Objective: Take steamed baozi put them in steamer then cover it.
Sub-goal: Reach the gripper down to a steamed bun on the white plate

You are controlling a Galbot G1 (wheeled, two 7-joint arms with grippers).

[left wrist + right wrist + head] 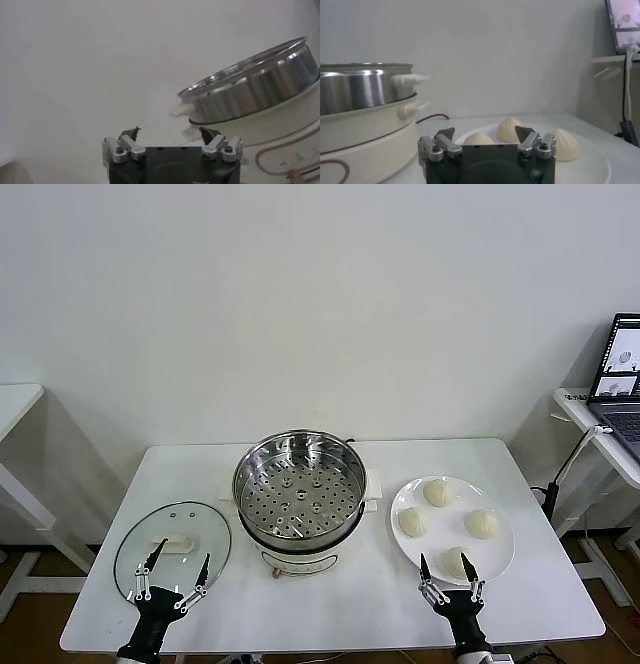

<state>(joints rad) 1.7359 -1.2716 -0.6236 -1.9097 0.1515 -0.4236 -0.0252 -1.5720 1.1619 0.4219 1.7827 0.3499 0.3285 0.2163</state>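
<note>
We list: steamer [298, 496] mid-surface, empty; four baozi [438, 493] on white plate [500, 562] (robot's right); glass cover [172, 548] left; left claw [172, 575] and right claw [446, 573] both spread apart, holding nothing.

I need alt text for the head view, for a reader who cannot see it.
An empty steamer stands mid-table, its cover lying to its left and four steamed baozi on a white plate to its right. Both open grippers, left and right, hover at the near edge.
</note>
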